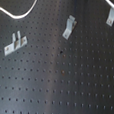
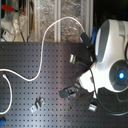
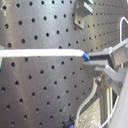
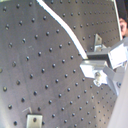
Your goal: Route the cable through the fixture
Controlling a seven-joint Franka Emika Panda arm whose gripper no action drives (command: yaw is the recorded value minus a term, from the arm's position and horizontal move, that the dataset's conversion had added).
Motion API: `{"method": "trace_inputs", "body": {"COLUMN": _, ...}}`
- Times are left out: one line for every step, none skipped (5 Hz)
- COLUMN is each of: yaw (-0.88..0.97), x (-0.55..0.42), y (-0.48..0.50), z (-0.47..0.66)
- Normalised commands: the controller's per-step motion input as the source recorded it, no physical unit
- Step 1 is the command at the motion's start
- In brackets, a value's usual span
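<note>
We see the claw [image 3: 89, 60] clenched on the tip of the cable [image 3: 42, 54] in the first wrist view; its jaws are pinched together on the blue-tipped end. From the claw the cable runs straight away across the perforated board [image 3: 40, 95], its long axis in line with the fingers. In the second wrist view it leaves the claw [image 4: 89, 56] as a taut diagonal line. In the first exterior view the fixture [image 1: 111, 17] stands near upright, its long axis slightly tilted, with the cable just beside its upper end; the claw lies outside that picture.
</note>
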Motion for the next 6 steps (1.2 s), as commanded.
{"method": "trace_inputs", "body": {"yaw": -0.33, "x": -0.027, "y": -0.449, "z": 0.06}}
{"method": "trace_inputs", "body": {"yaw": -0.21, "x": -0.079, "y": -0.24, "z": 0.04}}
{"method": "trace_inputs", "body": {"yaw": 0.0, "x": 0.0, "y": 0.0, "z": -0.02}}
{"method": "trace_inputs", "body": {"yaw": -0.16, "x": 0.086, "y": 0.063, "z": -0.27}}
{"method": "trace_inputs", "body": {"yaw": -0.29, "x": 0.068, "y": -0.081, "z": -0.33}}
{"method": "trace_inputs", "body": {"yaw": -0.32, "x": 0.136, "y": -0.134, "z": -0.4}}
